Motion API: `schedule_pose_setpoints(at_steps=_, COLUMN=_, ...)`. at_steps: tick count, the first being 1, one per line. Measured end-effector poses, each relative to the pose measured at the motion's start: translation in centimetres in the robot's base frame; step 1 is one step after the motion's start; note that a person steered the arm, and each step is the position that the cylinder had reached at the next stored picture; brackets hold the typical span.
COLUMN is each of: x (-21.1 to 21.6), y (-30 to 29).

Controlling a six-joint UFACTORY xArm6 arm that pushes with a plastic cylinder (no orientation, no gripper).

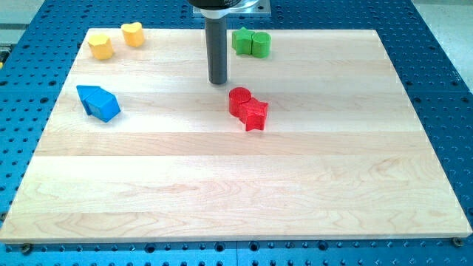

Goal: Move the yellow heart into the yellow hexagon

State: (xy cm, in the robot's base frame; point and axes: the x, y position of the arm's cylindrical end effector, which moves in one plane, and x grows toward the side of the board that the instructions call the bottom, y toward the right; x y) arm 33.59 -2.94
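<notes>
The yellow heart (pixel 133 34) sits near the board's top left corner. The yellow hexagon (pixel 100 46) lies just left of it and slightly lower, a small gap between them. My tip (pixel 218 81) is the lower end of the dark rod, at the board's upper middle. It stands well to the right of both yellow blocks and touches no block.
Two green blocks (pixel 251 42) sit together right of the rod near the top edge. A red cylinder (pixel 239 100) and a red star (pixel 254 114) touch each other below the tip. Two blue blocks (pixel 98 102) lie at the left. The wooden board (pixel 236 192) rests on a blue perforated table.
</notes>
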Motion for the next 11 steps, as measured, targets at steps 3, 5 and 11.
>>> schedule_pose_setpoints(at_steps=3, x=-4.6, y=-8.9)
schedule_pose_setpoints(at_steps=5, x=-12.2, y=-8.4)
schedule_pose_setpoints(at_steps=11, x=-12.2, y=-27.4)
